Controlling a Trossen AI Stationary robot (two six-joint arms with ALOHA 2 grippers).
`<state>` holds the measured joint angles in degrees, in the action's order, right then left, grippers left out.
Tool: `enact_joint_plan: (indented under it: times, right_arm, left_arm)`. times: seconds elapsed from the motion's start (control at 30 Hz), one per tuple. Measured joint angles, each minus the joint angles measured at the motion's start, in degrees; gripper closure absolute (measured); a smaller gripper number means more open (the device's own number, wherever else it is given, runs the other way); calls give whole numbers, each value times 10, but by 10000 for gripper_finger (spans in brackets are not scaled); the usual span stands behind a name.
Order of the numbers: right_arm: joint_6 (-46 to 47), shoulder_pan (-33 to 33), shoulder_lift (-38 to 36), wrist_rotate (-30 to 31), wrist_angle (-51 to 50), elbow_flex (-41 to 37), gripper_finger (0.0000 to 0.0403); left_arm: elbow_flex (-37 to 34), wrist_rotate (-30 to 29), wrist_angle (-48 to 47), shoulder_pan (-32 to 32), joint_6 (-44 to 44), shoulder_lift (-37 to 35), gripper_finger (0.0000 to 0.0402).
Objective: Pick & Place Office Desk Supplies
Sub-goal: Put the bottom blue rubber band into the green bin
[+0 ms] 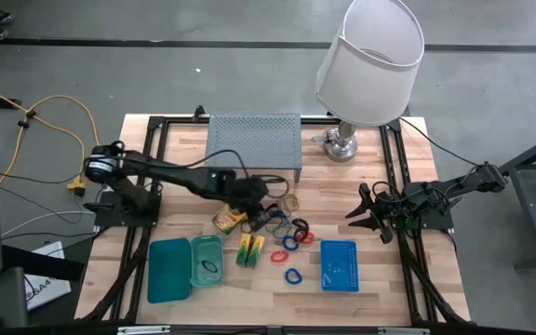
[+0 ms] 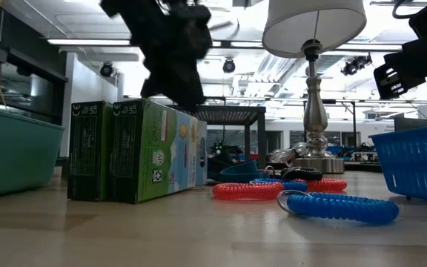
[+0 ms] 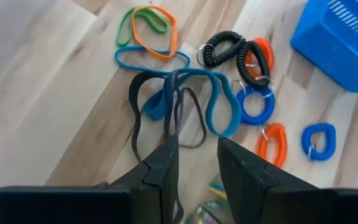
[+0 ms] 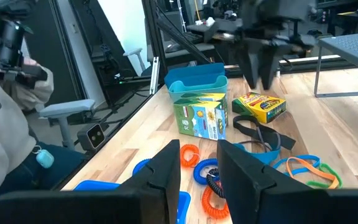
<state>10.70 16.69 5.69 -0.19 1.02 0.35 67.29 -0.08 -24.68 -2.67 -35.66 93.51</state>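
Note:
Band loops (image 3: 210,106) in black, blue, orange and green lie in a loose heap on the wooden table, with coiled loops (image 3: 253,106) beside them. My left gripper (image 3: 197,146) hovers open above the heap's near side, pointing down at a slant, with nothing between its fingers. In the right wrist view it (image 4: 261,81) stands clear above the yellow crayon box (image 4: 260,107). The crayon box (image 1: 229,221) lies flat, and the yellow-green blocks (image 1: 251,249) stand nearer the front. My right gripper (image 1: 356,214) waits open at the table's right side.
Two teal trays (image 1: 170,270) sit at the front left and a blue mesh basket (image 1: 340,265) at the front right. The grey riser shelf (image 1: 254,140) and the white-shaded lamp (image 1: 366,65) stand at the back. A person (image 4: 5,124) sits beyond the table.

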Motion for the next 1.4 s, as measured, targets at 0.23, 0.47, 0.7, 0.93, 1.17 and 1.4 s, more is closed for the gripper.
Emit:
enact_joint_plan:
  times: [0.23, 0.47, 0.7, 0.93, 1.17, 1.4]
  right_arm:
    - [0, 0, 0, 0, 0, 0, 309]
    - [0, 0, 0, 0, 0, 0, 309]
    - [0, 0, 0, 0, 0, 0, 309]
    - [0, 0, 0, 0, 0, 0, 309]
    - [0, 0, 0, 0, 0, 0, 309]
    - [0, 0, 0, 0, 0, 0, 309]
  left_arm:
    - [0, 56, 59, 35, 8, 46, 295]
    - [0, 103, 95, 41, 9, 81, 295]
    - [1, 89, 98, 39, 9, 86, 295]
    - [0, 78, 93, 31, 9, 95, 295]
    - [1, 82, 114, 30, 11, 109, 295]
    - [1, 83, 118, 21, 19, 114, 295]
